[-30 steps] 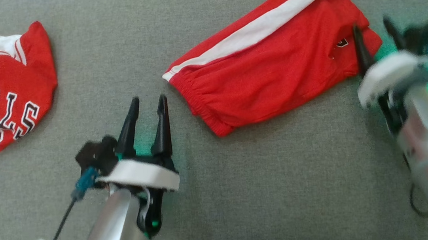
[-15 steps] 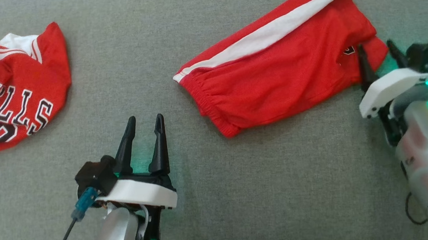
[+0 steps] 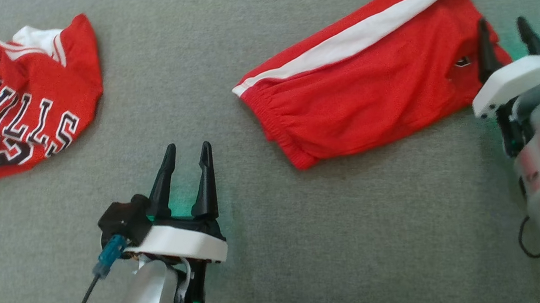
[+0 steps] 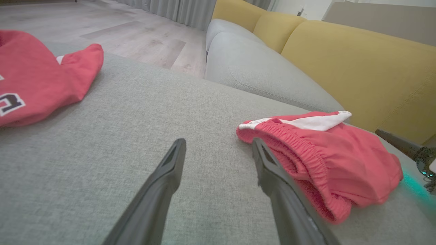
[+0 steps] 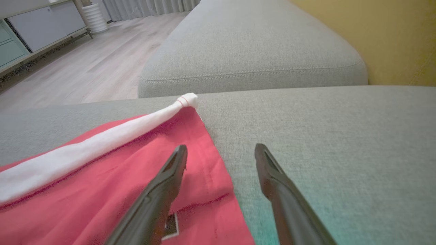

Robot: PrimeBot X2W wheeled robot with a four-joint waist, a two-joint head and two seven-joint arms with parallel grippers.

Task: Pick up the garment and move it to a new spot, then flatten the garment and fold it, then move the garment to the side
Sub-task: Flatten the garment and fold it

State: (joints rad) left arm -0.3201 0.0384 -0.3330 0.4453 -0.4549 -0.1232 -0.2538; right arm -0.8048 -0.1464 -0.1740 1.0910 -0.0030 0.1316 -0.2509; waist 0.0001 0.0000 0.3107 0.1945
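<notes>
The shorts (image 3: 368,86) lie on the grey sofa cushion (image 3: 360,242), right of middle in the head view. They are laid long and fairly flat, with the white side stripe (image 3: 354,42) along the far edge and the elastic waistband (image 3: 275,128) at the end toward the left arm. They look already doubled over lengthwise, so the step in hand is probably a short grasp by the right gripper alone, either to pull them straight or to shift them a little (I cannot tell which from here).

The left gripper (image 3: 189,147) hovers over bare cushion near the waistband, fingers apart and holding nothing. The right gripper (image 3: 501,22) is at the opposite end, fingers also apart and empty. In the right wrist view it straddles the hem (image 5: 214,160), with one finger above red cloth and the other above bare cushion.

To do this well, the right arm should pinch every layer at its end rather than only the top one, or the fold will fall open on lifting. The left arm can stay open and clear while the right shifts its end. The right should bite a little deeper than the very edge. Moving the right end alone, level and only slightly taut, should keep the cloth from sagging. The crumpled jersey (image 3: 24,107) is well apart at the left and should be left alone.
</notes>
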